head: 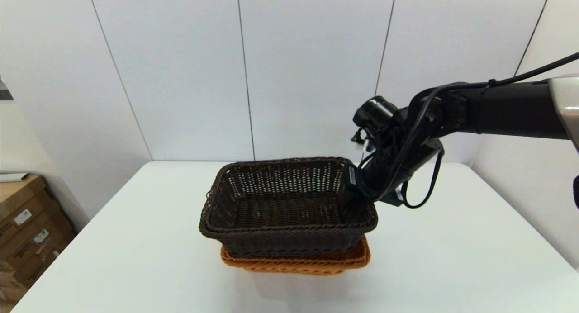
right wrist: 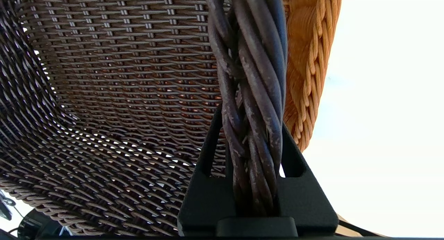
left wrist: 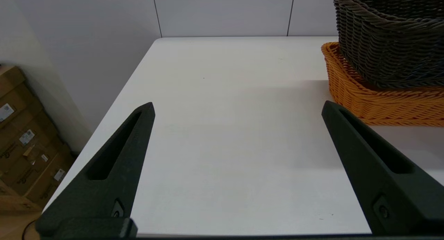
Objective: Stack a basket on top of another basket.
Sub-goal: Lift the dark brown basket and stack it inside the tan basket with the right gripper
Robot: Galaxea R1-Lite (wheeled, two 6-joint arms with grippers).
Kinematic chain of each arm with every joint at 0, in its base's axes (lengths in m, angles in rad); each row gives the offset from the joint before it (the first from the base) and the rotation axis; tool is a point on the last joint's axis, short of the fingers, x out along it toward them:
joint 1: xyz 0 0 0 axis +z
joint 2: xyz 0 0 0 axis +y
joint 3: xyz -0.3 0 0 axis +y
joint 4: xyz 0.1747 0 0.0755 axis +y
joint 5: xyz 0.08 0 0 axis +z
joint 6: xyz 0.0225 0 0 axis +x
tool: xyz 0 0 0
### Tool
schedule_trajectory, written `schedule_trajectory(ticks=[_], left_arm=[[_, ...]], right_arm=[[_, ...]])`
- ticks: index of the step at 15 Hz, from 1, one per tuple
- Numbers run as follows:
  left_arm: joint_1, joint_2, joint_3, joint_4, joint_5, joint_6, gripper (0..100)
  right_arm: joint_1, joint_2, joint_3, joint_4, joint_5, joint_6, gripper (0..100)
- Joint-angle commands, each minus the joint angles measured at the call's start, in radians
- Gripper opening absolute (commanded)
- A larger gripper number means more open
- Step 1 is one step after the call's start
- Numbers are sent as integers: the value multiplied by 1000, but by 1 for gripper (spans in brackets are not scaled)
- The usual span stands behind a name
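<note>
Right gripper [right wrist: 250, 136] clamped on right-end braided rim of dark brown rectangular woven wicker basket [head: 285, 209], which sits nested in orange-tan rectangular woven wicker basket [head: 298, 261], long axis left-right. Left gripper [left wrist: 239, 111] parked left, fingers apart.

Right tool [right wrist: 251, 129] clamps a braided rim; left tool [left wrist: 239, 110] hangs with fingers spread.
</note>
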Motion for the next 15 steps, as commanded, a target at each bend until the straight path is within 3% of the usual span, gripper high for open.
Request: schedule_trajectory(ticks=[1, 5, 15], left_arm=[[0, 0, 0, 1, 1, 0, 100], [0, 0, 0, 1, 1, 0, 100], [0, 0, 0, 1, -1, 0, 100]], right_arm=[[-12, 23, 1, 5, 4, 2, 0], [-43, 28, 1, 2, 42, -6, 0], [-47, 37, 9, -4, 41, -8, 0]])
